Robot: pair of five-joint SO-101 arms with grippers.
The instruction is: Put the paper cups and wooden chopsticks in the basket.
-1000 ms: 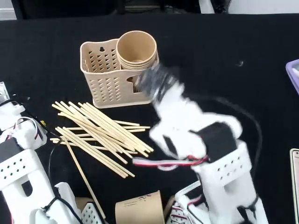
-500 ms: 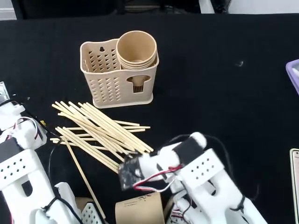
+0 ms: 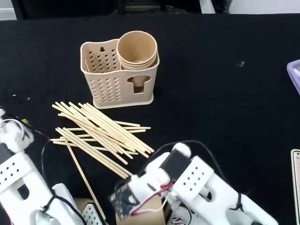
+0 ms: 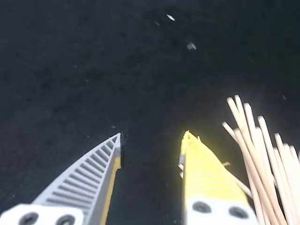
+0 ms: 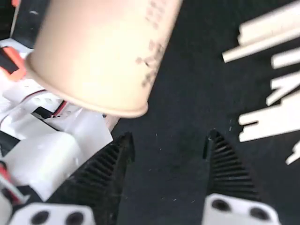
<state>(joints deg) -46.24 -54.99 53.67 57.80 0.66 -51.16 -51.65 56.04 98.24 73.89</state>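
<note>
The right gripper (image 5: 166,138) is hanging wide open and empty just short of a paper cup (image 5: 103,51) lying on its side; closing askew risks crushing or rolling it; the left gripper (image 4: 152,136) is gaping empty beside the chopsticks (image 3: 98,133), which are lying between that cup and the basket (image 3: 112,86); stacked cups (image 3: 137,49) are filling one compartment.

In the basket (image 3: 105,86), stacked cups (image 3: 137,47) are filling one compartment, leaving the other open. The chopstick pile (image 3: 101,133) is sprawling across the desk (image 3: 225,103) before it; bare surface is stretching rightward.
</note>
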